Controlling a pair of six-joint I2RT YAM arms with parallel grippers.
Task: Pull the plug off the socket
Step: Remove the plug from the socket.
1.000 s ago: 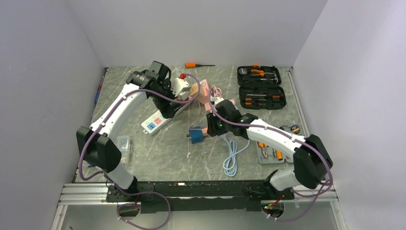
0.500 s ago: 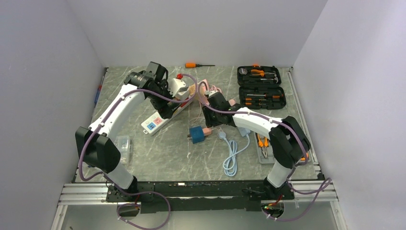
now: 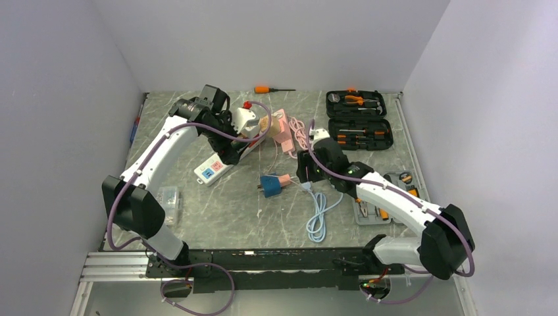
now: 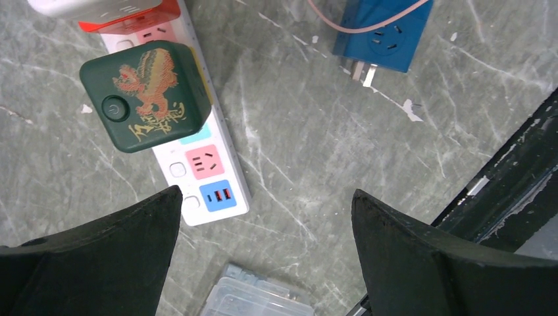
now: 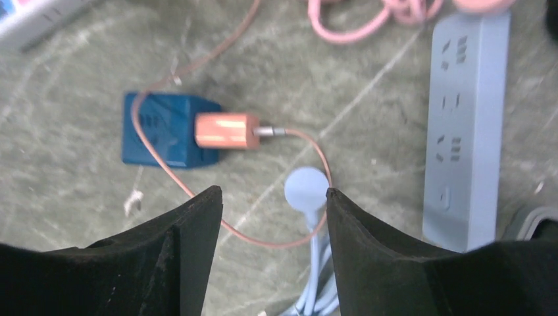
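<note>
A blue cube socket (image 5: 168, 128) lies on the marble table with a copper-pink plug (image 5: 227, 130) stuck against its right side, its thin pink cable looping away. In the top view the socket (image 3: 270, 185) and plug (image 3: 283, 179) sit mid-table. My right gripper (image 5: 271, 191) hovers open just right of and above them, with nothing between its fingers. My left gripper (image 4: 264, 193) is wide open above the white power strip (image 4: 204, 178), holding nothing. From the left wrist view the socket (image 4: 385, 33) shows at the top edge.
A dark green cube (image 4: 148, 95) is plugged into the white strip. A light blue power strip (image 5: 460, 125) and its round plug (image 5: 306, 187) lie by the right gripper. A clear plastic box (image 3: 170, 201) sits left, tool cases (image 3: 358, 118) back right, an orange screwdriver (image 3: 270, 89) at the back.
My right gripper has let go at the plug, widened its jaws and drawn back to the right. The socket and plug stay put. The left arm has barely moved.
</note>
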